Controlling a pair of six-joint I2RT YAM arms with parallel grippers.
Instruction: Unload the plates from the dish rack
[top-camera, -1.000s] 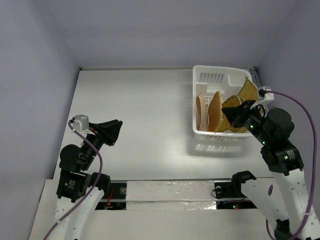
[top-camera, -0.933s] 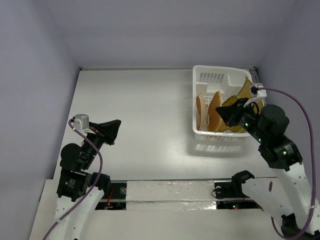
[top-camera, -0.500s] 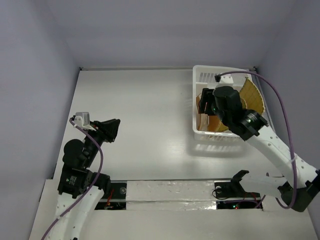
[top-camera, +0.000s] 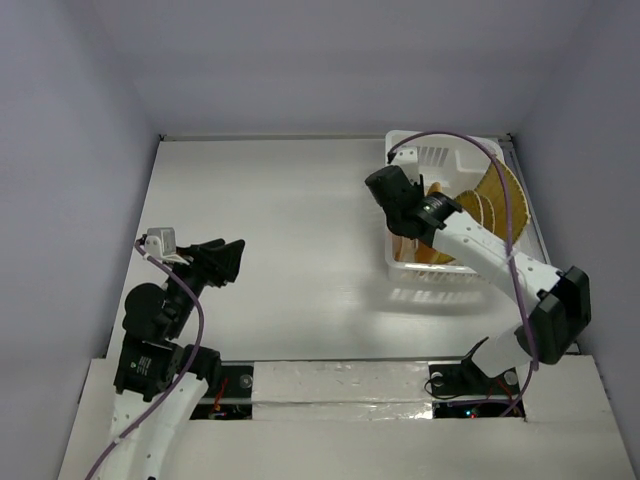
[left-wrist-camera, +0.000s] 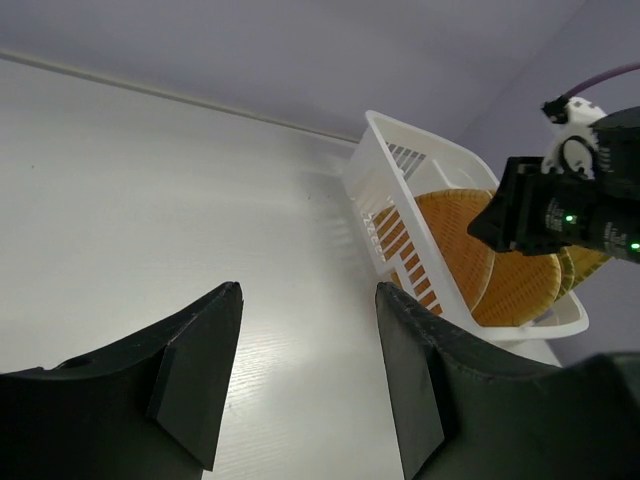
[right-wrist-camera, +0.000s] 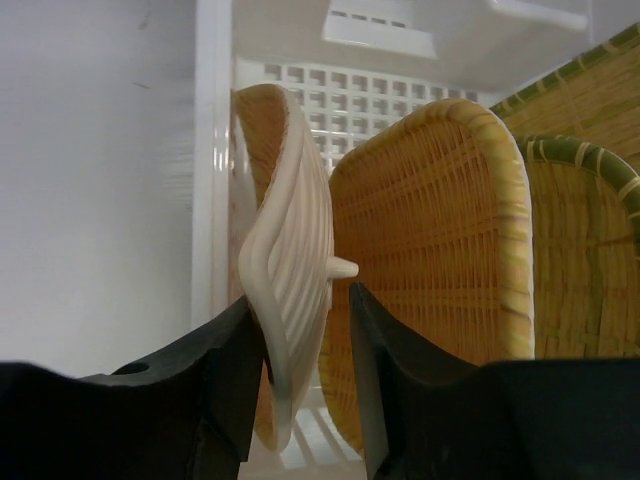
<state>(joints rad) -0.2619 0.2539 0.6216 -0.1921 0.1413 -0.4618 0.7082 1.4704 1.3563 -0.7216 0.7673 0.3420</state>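
Right wrist view: leftmost plate (right-wrist-camera: 285, 260) on edge in dish rack (right-wrist-camera: 214, 150), far right of table (top-camera: 280, 220).
Flanked on its right by other plates (right-wrist-camera: 440, 250), also upright. Straddled at the rim by right gripper (right-wrist-camera: 300, 302), jaws narrowly parted, slim gap beside one finger. Left gripper (left-wrist-camera: 310, 292) spread wide, holding nothing, above near-left table.

Woven plates (top-camera: 497, 195) stand edgewise inside white dish rack (top-camera: 430, 270).
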